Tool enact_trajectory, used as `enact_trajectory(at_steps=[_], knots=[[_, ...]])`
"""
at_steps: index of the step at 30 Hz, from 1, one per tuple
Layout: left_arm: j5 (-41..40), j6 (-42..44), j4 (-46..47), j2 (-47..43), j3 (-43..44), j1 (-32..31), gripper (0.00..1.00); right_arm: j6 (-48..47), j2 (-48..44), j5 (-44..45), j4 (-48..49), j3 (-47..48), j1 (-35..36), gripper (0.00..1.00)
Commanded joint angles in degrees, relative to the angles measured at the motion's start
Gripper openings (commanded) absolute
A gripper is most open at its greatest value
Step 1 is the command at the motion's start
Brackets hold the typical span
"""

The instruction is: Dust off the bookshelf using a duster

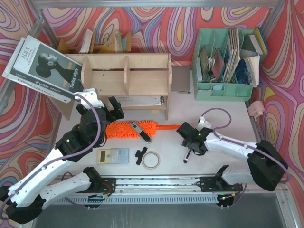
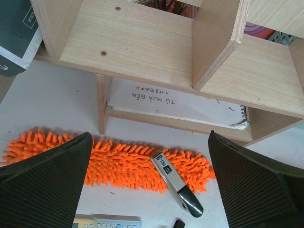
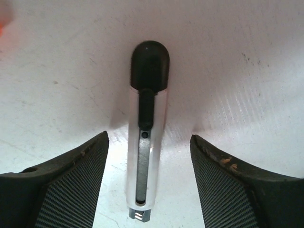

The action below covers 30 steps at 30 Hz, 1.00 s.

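Observation:
The plywood bookshelf point(image 1: 126, 76) stands at the back left; it also fills the top of the left wrist view point(image 2: 142, 52). The orange duster point(image 1: 123, 129) lies on the table in front of it, its smooth handle point(image 1: 171, 127) pointing right. A silver and black cutter point(image 1: 141, 132) lies across the duster's fluff point(image 2: 118, 164). My left gripper point(image 1: 104, 111) is open and empty, above the duster's left part, between it and the shelf point(image 2: 149, 142). My right gripper point(image 1: 191, 145) is open, right of the handle's end, with its fingers either side of a white utility knife point(image 3: 147, 142) without touching it.
A spiral notebook point(image 2: 180, 102) lies under the shelf. A calculator point(image 1: 113, 155), a small black piece point(image 1: 140, 155) and a tape roll point(image 1: 151, 160) lie at the front. A mint green organizer point(image 1: 223, 61) stands back right. A magazine point(image 1: 42, 69) leans at the left.

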Motion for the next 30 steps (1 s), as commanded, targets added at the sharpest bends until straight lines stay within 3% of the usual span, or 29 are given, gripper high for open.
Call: enact_trajectory(at_steps=[1,7,13,24,30], knots=[[-0.9,0.8,0.3,-0.8,-0.3,0.2,0.98,-6.4,-5.8,3.8,0.2,2.5,-0.1,0.67],[-1.3,0.7,0.3,-1.3,-0.7,0.2,0.98,-20.7,-10.4,6.4,7.7,4.7,5.1,0.77],[-1.7,0.3,0.1,-2.3,-1.6,0.2,0.98,-32.4,-10.0,-0.5,19.8,4.7,9.3,0.81],[-1.6,-0.6,-1.1,-3.2,-2.5,0.3,0.98,-45.1,-3.1,-9.5,33.8,6.9,14.2,0.79],[-1.9,-0.7,-1.1,-4.5,-3.4,0.2,0.99,-47.5,3.0,-13.1,37.8,10.5,14.7,0.71]])
